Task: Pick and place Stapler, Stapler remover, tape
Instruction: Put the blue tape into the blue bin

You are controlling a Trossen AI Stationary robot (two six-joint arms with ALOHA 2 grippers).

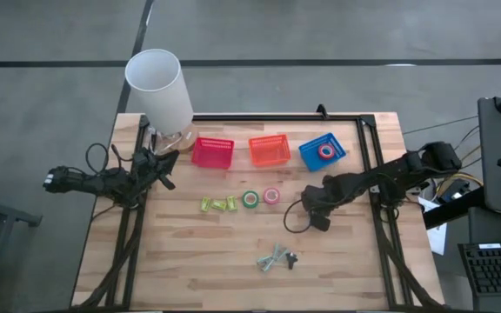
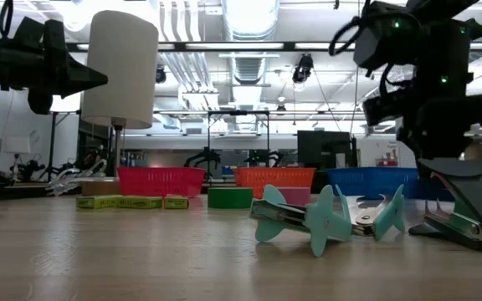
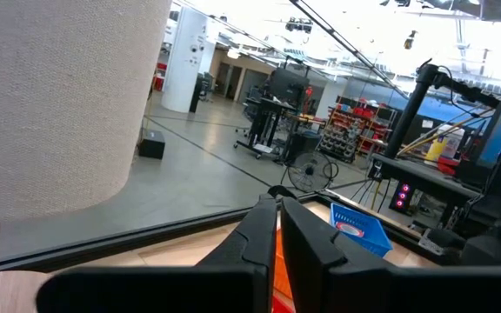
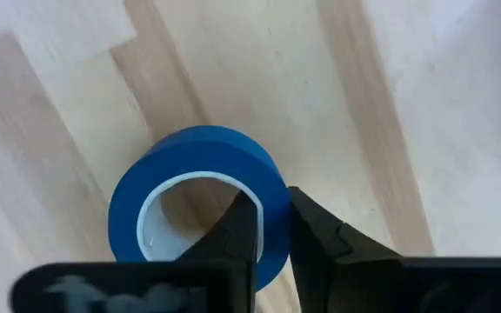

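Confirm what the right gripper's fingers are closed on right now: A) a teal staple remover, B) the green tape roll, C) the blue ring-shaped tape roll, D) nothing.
C: in the right wrist view the right gripper pinches the wall of the blue ring-shaped tape roll, one finger inside the ring and one outside, just above the wooden table.

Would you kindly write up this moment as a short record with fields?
Right gripper: shut on the blue tape roll, one finger inside the ring, one outside, roll held just above the wooden table
Left gripper: shut, empty, beside the white lamp
Blue basket: holds the red tape roll
Pink basket, orange basket: nothing seen inside
On table: green tape roll, pink tape roll
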